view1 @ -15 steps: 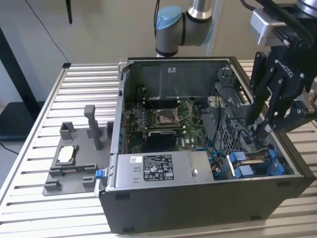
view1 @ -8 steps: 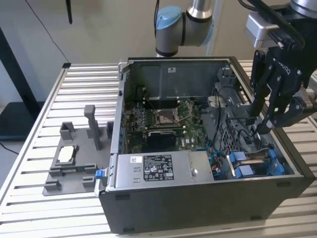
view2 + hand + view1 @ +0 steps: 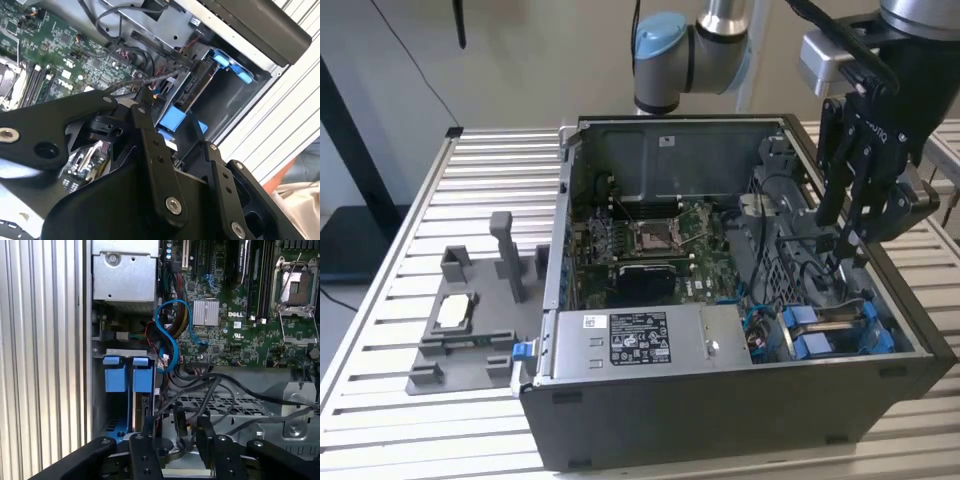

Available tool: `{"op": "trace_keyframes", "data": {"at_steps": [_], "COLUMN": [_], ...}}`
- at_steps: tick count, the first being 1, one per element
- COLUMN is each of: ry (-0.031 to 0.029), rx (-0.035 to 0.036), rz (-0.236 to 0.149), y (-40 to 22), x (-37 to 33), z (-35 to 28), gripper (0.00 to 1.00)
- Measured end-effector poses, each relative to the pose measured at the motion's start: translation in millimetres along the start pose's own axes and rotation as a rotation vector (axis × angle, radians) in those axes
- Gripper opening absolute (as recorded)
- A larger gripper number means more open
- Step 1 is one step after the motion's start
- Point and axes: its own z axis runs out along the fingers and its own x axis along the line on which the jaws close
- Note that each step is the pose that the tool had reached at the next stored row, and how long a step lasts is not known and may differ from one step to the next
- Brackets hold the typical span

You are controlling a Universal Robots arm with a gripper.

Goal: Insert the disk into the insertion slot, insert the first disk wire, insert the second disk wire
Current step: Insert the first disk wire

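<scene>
The disk stands edge-on inside the insertion slot, under two blue tabs. In the exterior view the insertion slot is at the case's front right corner, with the blue carrier showing in it. In the second wrist view the disk is a dark slab in the bay. My gripper hangs just above the loose black wires beside the slot. Its fingers stand open, apart on either side of a small black connector without touching it.
The open computer case lies on a slatted metal table. Inside it are the motherboard, a labelled power-supply box and a blue cable loop. A grey fixture stands on the exterior view's left.
</scene>
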Motion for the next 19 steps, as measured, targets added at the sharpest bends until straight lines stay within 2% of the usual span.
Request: {"op": "trace_keyframes", "data": {"at_steps": [2,4,11,13,16,19], "ry": [0.0109,0.0184,0.0190,0.0216,0.0312,0.0503], "rx": [0.0006,0.0006,0.0007,0.0006,0.0004,-0.0009], "rz": [-0.001,-0.004,-0.007,-0.007,-0.007,-0.009], "y": [0.7,0.9,2.3,2.5,2.5,2.5], "x": [-1.2,-2.5,-8.9,-11.5,-12.8,-13.9], "z": [1.8,3.6,8.3,8.6,8.6,7.9], "gripper": [0.47,0.47,0.47,0.47,0.47,0.47]}}
